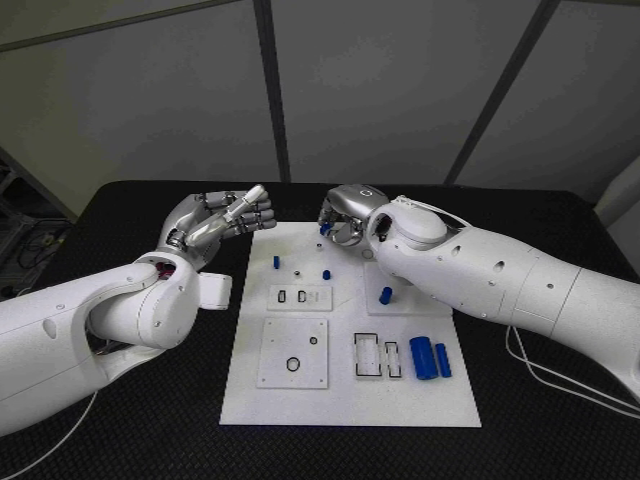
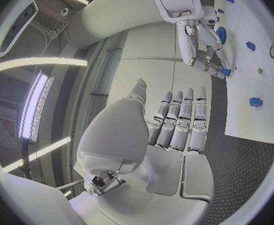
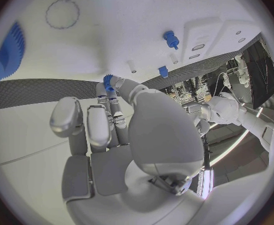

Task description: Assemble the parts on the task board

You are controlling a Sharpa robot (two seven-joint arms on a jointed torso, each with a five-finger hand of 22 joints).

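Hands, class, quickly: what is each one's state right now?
Left hand: open, holds nothing.
Right hand: pinches a small blue part.

White arms (image 1: 104, 320), silver-fingered hands (image 1: 222, 218)

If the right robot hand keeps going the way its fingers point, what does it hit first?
Probably the task board: the right robot hand, pinching a small blue part, points down at its far end. Depth is unclear.

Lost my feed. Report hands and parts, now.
Left hand open, off the task board. Right hand pinching a small blue part over board's far end. Two blue cylinders lying loose. Nothing obstructing.
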